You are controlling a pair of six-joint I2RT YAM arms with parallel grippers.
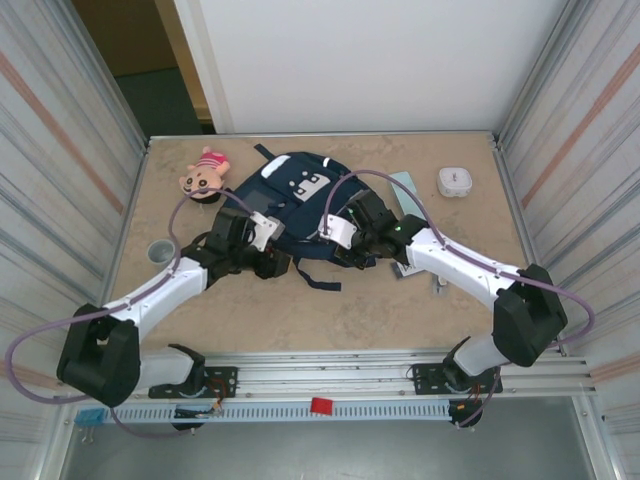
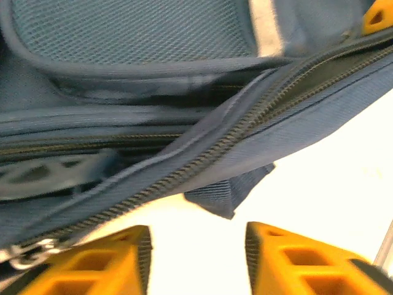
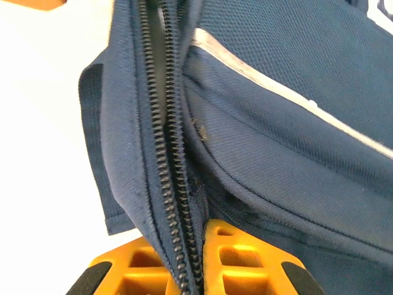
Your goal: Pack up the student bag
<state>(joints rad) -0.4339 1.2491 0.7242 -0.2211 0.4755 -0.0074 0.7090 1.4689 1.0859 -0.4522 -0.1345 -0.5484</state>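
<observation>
One student bag (image 1: 290, 190), one plush toy (image 1: 205, 172) on beige table (image 1: 330, 310), corrugated walls (image 1: 70, 120); left gripper (image 2: 196, 246) spread, right gripper (image 3: 193, 264) pinching the bag's zip edge

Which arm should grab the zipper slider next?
Left. The left claw is open and empty, with the zipper slider beside its finger; the right claw is shut on the student bag.

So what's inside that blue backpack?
A dark slit shows between the zipper teeth of the backpack; whatever lies inside is hidden by its navy fabric.
</observation>
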